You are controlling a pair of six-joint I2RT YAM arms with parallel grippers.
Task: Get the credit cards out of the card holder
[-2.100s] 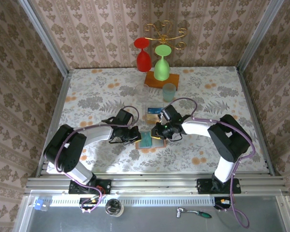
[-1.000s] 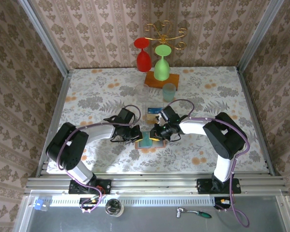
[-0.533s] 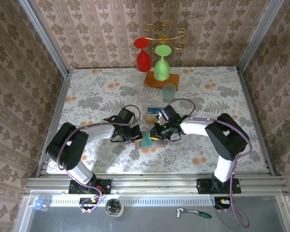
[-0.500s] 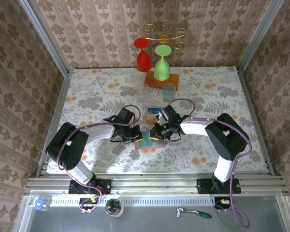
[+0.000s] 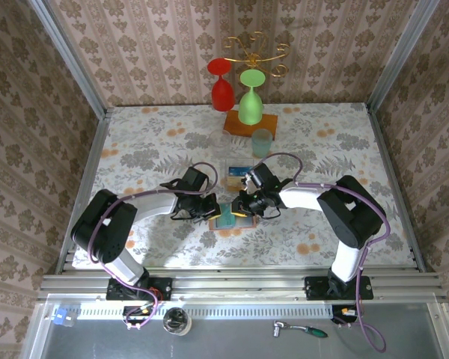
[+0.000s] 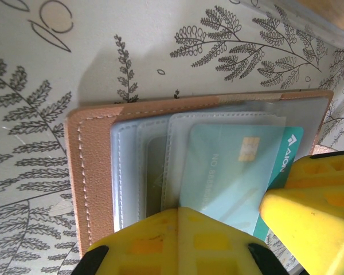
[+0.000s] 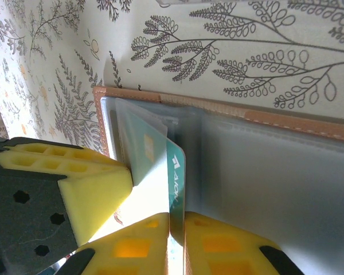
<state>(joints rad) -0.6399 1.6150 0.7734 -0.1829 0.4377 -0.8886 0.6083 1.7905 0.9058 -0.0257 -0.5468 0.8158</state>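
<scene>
The card holder [image 5: 226, 223] lies open on the table between my two grippers, with a tan leather rim [image 6: 92, 172] and grey-blue pocket panels [image 7: 275, 172]. A teal credit card [image 6: 235, 166] sticks partway out of a pocket. My right gripper [image 7: 176, 223] is partly open around that card's free edge [image 7: 175, 172] and shows just right of the holder [image 5: 242, 208]. My left gripper [image 6: 178, 217] is shut, its yellow tips resting on the pocket panels from the left [image 5: 212, 211]. Two more cards, one blue [image 5: 238, 170] and one orange [image 5: 234, 182], lie on the table behind the holder.
Further back stand a clear glass [image 5: 221, 139], a pale teal cup [image 5: 262, 142] and a wooden block [image 5: 248, 123]. Above them a red goblet [image 5: 221, 90] and a green goblet [image 5: 250, 101] hang from a gold rack. Metal rails edge the table.
Over the first second both grippers closed in slightly on the holder. Since then nothing has visibly moved.
</scene>
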